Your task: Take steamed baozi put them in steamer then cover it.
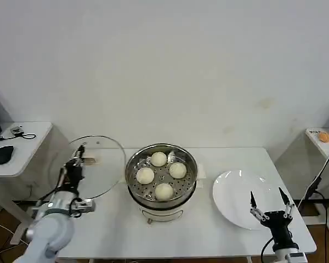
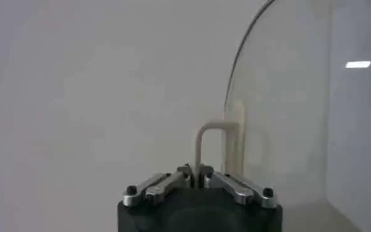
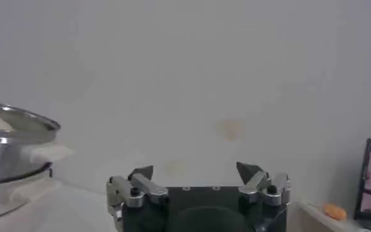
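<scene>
One steamer [image 1: 162, 183] stands at the centre of the white counter [image 1: 208, 230], a shiny steel pot on a white base. On its perforated tray lie four steamed baozi [image 1: 158, 159], counted round the tray: one at 12 o'clock, one at 3 o'clock [image 1: 177, 170], one at 6 o'clock [image 1: 164, 191] and one at 9 o'clock [image 1: 145, 175]. They sit near one another, and none is outside the pot.

One cover [image 1: 101, 164], clear glass with a metal rim, is held up on edge at the steamer's 9 o'clock, off the pot, its rim just beside the steamer's rim in the head view. The left end effector [image 1: 77, 164] is closed tight on the cover's pale cream bar handle [image 2: 213, 148]; in the left wrist view the two fingers [image 2: 157, 186] meet on one leg of that handle, with the glass pane beyond it.

One flat white plate [image 1: 236, 189] lies at the steamer's 3 o'clock, apart from it. The right end effector [image 1: 270, 204] hangs over the plate's near edge, spread wide and gripping nothing; in the right wrist view its two fingertips [image 3: 141, 172] stand well apart, and the steamer's rim [image 3: 21, 120] shows off to one side.

Two side tables flank the counter: the one at 9 o'clock [image 1: 22, 145] carries a black computer mouse [image 1: 3, 154].
</scene>
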